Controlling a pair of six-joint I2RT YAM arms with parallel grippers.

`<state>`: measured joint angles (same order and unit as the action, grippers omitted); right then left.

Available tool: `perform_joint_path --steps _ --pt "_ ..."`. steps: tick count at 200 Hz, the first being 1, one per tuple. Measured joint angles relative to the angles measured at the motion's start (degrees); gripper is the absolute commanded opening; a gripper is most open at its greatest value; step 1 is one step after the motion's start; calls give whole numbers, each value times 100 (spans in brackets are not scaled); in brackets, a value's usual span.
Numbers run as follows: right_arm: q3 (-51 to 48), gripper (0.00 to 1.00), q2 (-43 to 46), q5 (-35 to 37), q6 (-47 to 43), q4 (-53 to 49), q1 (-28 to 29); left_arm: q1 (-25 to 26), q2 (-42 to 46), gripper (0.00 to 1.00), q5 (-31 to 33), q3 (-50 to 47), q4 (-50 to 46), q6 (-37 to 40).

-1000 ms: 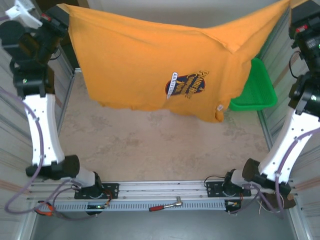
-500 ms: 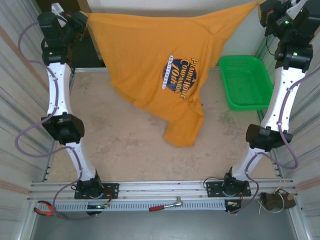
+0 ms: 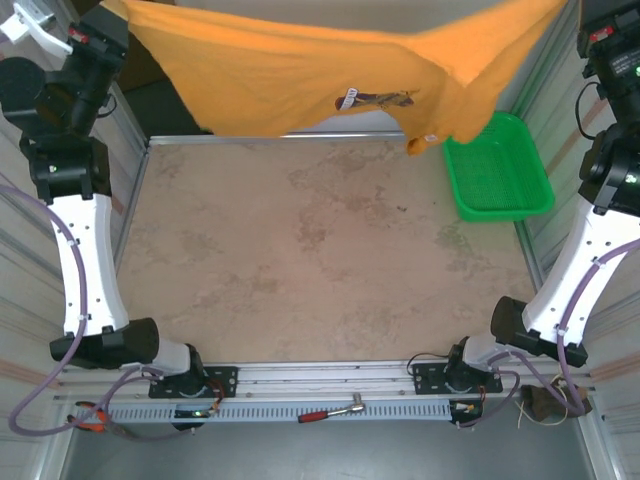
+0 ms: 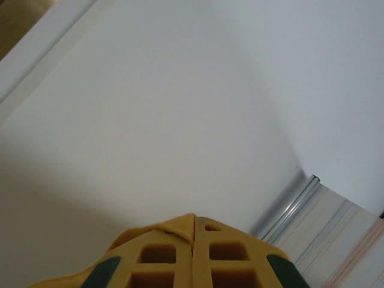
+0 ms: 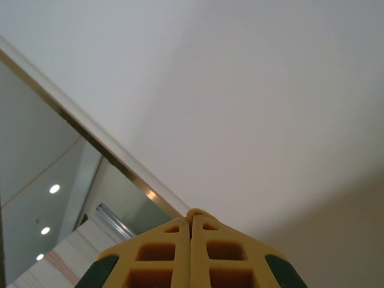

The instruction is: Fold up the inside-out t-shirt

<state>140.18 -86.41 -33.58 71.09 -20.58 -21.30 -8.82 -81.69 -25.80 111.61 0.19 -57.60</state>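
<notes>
Currently the mustard-orange soft cotton t-shirt (image 3: 300, 70) is held aloft, stretched like a banner between the two arms above the far edge of the beige table (image 3: 320, 260). Its lower edge hangs clear of the surface. A dark oval print (image 3: 380, 98) is seen on it nearly edge-on, with a small white label (image 3: 347, 97) just beside it. One loose flap droops near the green plastic mesh basket (image 3: 500, 170) at the right.

The garment is judged to be light, limp and easily creased. It will sag wherever it is not supported, and it is unlikely to slip from a firm pinch. A hold is best taken at outer corners or seams, so that the cloth can be laid down flat and smooth.

The left hand (image 4: 193, 231) is closed tight, its fingers meeting, with a ridge of orange cloth pinched between them. The right hand (image 5: 192, 219) is likewise closed, and a small nub of the same cloth is seen at its tips. Which parts of the shirt are gripped cannot be told.
</notes>
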Motion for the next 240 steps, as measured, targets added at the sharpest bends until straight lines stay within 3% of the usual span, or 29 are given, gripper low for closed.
perform_joint_path --steps 36,65,99,136,186,240 --pt "79 0 -15 -256 614 203 -688 39 -55 0 26 310 -789 61" --pt "284 0 -28 -271 896 439 -802 -111 -164 0 9 1106 -1069 68" --pt "299 0 -205 -240 682 448 -236 -205 -647 0 -127 1305 -973 4" --pt "315 0 -1060 -157 20 173 669 -168 -2269 0 -321 1598 -763 -85" --pt "1202 0 -3176 -55 -219 -127 1067 -79 -5399 0 -555 4291 -1322 -509" --pt "1408 0 -3475 70 203 52 994 -87 -5418 0 -575 4415 -813 -1128"
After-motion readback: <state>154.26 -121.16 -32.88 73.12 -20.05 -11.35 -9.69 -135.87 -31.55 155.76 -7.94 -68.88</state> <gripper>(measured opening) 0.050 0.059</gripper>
